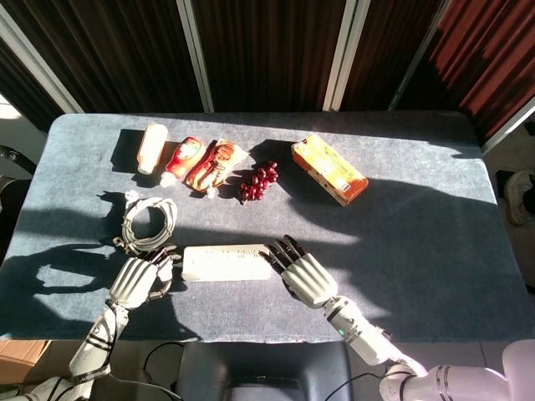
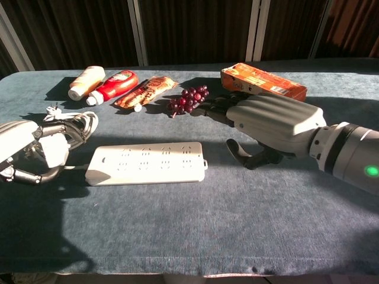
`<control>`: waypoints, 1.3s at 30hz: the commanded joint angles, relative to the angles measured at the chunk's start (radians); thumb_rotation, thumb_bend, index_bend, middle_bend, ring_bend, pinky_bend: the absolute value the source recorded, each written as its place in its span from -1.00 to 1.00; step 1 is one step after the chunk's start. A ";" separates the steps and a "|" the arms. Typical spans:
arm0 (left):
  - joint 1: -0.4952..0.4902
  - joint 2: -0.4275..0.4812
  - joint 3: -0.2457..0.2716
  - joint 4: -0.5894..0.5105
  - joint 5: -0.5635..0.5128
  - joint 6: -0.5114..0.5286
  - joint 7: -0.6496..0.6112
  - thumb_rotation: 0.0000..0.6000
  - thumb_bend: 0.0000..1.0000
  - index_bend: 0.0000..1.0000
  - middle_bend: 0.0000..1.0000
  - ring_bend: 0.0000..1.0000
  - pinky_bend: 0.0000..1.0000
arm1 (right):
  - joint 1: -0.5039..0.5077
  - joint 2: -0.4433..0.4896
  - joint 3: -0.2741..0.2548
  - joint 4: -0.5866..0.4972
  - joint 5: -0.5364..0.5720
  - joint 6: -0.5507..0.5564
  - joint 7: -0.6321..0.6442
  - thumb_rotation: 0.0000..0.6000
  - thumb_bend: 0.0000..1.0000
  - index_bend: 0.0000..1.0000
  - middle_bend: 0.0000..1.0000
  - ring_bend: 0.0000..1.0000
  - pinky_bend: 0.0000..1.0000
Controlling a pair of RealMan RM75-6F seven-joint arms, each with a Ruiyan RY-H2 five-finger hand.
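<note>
A white power strip lies flat on the grey table, with neither hand touching it. My left hand hovers just left of the strip, its fingers curved around a small white object, close to the coiled white cable. To the right of the strip my right hand is raised off the cloth. Its fingers are stretched out, its thumb hangs down, and it holds nothing.
Along the far side lie a pale bottle, a red ketchup bottle, a snack packet, dark grapes and an orange box. Hard sun and long shadows fall across the cloth.
</note>
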 commanded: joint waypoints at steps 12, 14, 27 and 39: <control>-0.003 -0.013 0.019 0.086 -0.077 -0.184 -0.061 1.00 -0.16 -1.00 -1.00 -0.99 -0.65 | -0.071 0.175 -0.057 -0.092 -0.097 0.116 0.021 1.00 0.21 -0.99 -0.70 -1.00 -0.89; 0.000 -0.002 0.017 0.075 -0.071 -0.172 -0.061 1.00 -0.16 -1.00 -1.00 -1.00 -0.67 | -0.084 0.197 -0.065 -0.097 -0.100 0.129 0.015 1.00 -0.02 -1.00 -0.71 -1.00 -0.89; 0.080 0.259 0.031 -0.150 0.039 0.059 -0.069 1.00 -0.17 -1.00 -1.00 -1.00 -0.74 | -0.279 0.428 -0.146 -0.207 -0.078 0.323 0.054 1.00 -0.39 -1.00 -1.00 -1.00 -1.00; 0.241 0.436 0.156 -0.272 0.119 0.188 0.058 1.00 -0.08 -1.00 -1.00 -1.00 -0.81 | -0.502 0.377 -0.206 0.084 -0.125 0.549 0.384 1.00 -0.61 -1.00 -1.00 -1.00 -1.00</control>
